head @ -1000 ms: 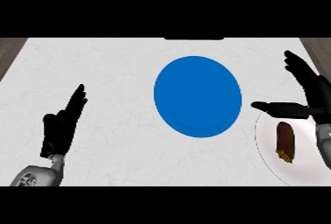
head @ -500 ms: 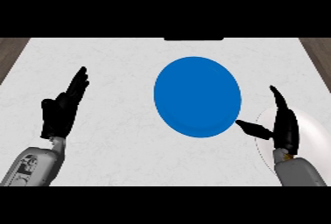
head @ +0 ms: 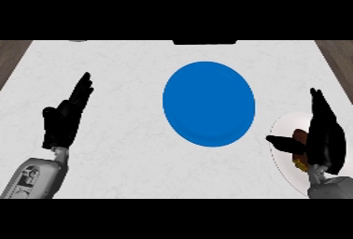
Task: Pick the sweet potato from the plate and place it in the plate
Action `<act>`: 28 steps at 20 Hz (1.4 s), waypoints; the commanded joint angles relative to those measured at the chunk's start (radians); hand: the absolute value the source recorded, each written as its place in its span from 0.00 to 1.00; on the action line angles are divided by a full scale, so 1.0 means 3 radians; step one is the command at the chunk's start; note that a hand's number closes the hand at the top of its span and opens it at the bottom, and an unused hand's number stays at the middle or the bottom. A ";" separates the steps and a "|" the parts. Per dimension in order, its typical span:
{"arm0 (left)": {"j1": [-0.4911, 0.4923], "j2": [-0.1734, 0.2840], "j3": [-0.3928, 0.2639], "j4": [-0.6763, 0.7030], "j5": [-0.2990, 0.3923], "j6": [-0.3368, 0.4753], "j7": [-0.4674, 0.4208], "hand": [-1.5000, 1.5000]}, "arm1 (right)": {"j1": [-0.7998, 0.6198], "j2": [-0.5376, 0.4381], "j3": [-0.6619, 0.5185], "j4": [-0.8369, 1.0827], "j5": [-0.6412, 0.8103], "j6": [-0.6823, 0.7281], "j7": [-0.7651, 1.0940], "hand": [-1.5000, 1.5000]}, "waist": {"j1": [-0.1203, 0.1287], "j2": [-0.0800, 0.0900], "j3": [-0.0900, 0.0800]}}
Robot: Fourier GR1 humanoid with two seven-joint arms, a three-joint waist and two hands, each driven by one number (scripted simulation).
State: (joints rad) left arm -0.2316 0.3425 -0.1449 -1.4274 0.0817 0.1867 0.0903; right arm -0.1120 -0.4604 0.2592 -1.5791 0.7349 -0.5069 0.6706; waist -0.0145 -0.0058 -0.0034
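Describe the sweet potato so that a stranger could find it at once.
Find the large blue plate in the counter's middle, then look right to the white plate at the edge. The sweet potato is the brown lump there, largely hidden behind the open right hand.

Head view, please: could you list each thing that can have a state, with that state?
Blue plate: flat on the counter, nothing on it.
White plate: at the right edge, partly hidden by the right hand.
Sweet potato: on the white plate, mostly hidden.
Right hand: open, over the sweet potato.
Left hand: open, resting at left.
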 commanded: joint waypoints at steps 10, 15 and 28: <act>-0.0088 -0.0142 -0.0039 0.0029 -0.0096 0.0004 0.0086 0.50 | -0.0201 -0.0513 -0.0296 -0.0796 -0.0700 0.2212 0.1666 0.00 | 0.0015 0.0013 0.0008; -0.0155 -0.0115 0.0093 0.0247 -0.0126 -0.0128 -0.0116 0.50 | -0.0161 -0.0347 -0.0379 -0.0639 -0.0686 0.2190 0.1610 0.00 | 0.0034 0.0021 0.0010; 0.0006 -0.0111 0.0227 -0.0086 -0.0127 -0.0245 0.0067 0.50 | 0.0005 -0.0157 -0.0377 -0.0048 -0.0657 0.2385 0.1300 0.00 | 0.0056 0.0019 0.0011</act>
State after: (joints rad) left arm -0.2481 0.2908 -0.1069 -1.4314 0.0290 0.1435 0.1046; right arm -0.1393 -0.5363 0.1369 -1.6373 0.5223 0.1810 1.0371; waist 0.0014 0.0000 -0.0003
